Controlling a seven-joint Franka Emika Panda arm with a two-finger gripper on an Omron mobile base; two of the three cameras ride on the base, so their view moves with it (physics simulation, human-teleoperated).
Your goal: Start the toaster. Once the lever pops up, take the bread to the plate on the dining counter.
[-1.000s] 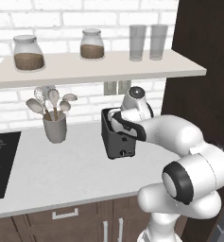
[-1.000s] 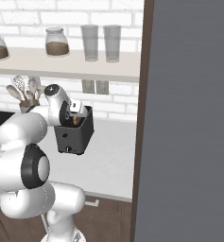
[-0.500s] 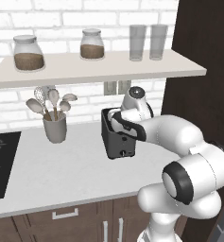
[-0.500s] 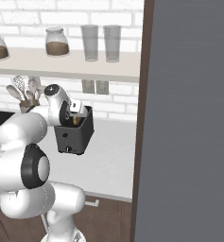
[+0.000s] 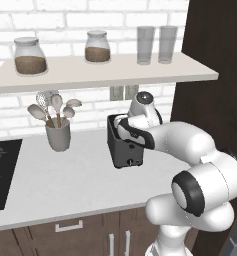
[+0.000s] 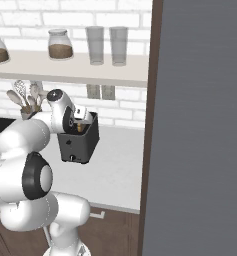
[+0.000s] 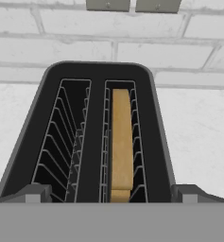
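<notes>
Down at the near edge of the hand view, the gripper (image 7: 111, 194) hangs spread wide, one fingertip (image 7: 34, 194) on either side of the toaster's near end, nothing between them. Right below sits the toaster (image 7: 97, 137), dark and boxy, both slots showing. The bread (image 7: 121, 144) stands on edge in the right-hand slot, golden, sunk in the wire cage; the left slot is bare. From the left base view the toaster (image 5: 122, 145) rests on the pale worktop (image 5: 70, 175), near the middle, with the utensil cup (image 5: 58, 135) off to its left. Beyond it runs the white brick wall (image 7: 47, 47), two outlet plates (image 7: 132, 4) up top.
</notes>
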